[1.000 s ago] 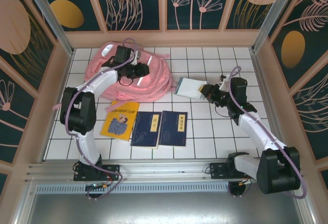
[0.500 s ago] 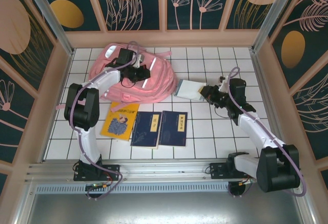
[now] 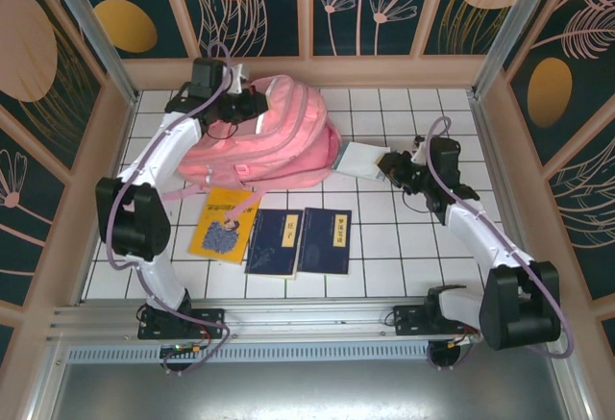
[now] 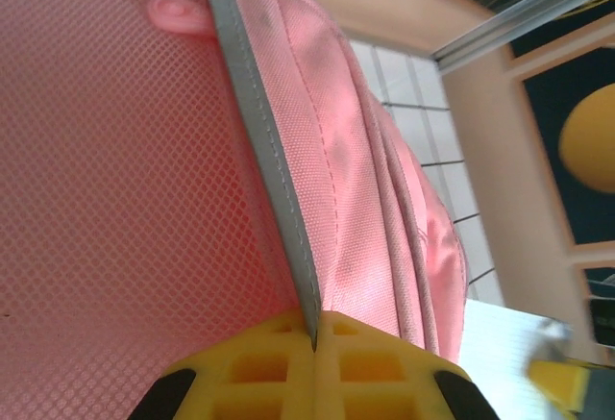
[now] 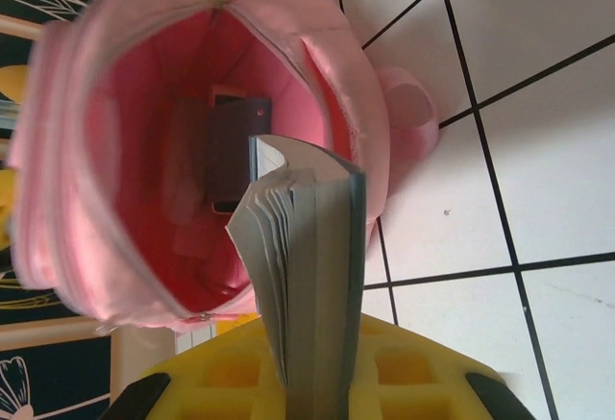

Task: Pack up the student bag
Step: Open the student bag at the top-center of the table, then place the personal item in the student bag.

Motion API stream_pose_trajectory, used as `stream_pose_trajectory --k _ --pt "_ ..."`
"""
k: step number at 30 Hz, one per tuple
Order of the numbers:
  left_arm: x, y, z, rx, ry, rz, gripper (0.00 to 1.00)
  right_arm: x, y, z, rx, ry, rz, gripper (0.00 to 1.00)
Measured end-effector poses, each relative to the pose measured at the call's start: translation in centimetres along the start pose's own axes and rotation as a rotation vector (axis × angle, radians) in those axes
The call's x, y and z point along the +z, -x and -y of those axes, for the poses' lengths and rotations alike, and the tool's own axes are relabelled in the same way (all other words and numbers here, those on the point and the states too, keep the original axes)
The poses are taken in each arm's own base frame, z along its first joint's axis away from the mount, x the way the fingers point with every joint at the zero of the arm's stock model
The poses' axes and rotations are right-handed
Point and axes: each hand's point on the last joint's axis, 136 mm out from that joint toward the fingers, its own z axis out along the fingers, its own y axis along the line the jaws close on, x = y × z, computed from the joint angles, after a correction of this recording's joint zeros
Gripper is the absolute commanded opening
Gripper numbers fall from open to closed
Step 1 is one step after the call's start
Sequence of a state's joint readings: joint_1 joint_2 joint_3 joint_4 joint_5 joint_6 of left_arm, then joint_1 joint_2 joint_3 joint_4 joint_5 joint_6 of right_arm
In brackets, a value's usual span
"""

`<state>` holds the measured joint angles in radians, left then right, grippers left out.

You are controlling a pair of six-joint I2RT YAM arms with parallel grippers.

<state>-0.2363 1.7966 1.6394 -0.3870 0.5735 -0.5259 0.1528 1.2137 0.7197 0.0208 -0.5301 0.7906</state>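
The white-tiled worktop (image 3: 404, 247) sat inside a box of dark teal walls (image 3: 365, 7) printed with pale flowers and orange discs, framed in light wood.

A second before, the student bag (image 3: 279, 132) had lain slumped flat at the far left. Now it was hauled up on its side at the far left-centre of the worktop, its top pulled toward the back wall and its mouth turned toward the right arm. The left fingers (image 4: 252, 370), partly apart a second before, had pinched tight on the bag's fabric along its silvery reflective strip (image 4: 259, 151).

The right fingers (image 5: 231, 372) kept their clamp on a pale book (image 3: 357, 160), held edge-on with its pages fanning. It had barely moved and stood just before the gaping pink opening, where a dark flat item could be seen inside.

Nearer the arms, a yellow book (image 3: 225, 225) and two dark blue books (image 3: 276, 243) lay flat in a row, unmoved, the yellow one just beside the bag's lower edge.
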Motion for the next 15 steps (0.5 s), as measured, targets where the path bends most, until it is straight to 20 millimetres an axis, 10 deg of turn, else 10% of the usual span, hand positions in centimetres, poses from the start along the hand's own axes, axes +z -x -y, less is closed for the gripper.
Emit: stream_pose_trajectory --k 15 --pt "-1.5 -0.1 5.6 -0.094 -0.291 -0.053 0.0 8.2 -1.4 -5.5 -0.005 0.12 -0.176 0.0"
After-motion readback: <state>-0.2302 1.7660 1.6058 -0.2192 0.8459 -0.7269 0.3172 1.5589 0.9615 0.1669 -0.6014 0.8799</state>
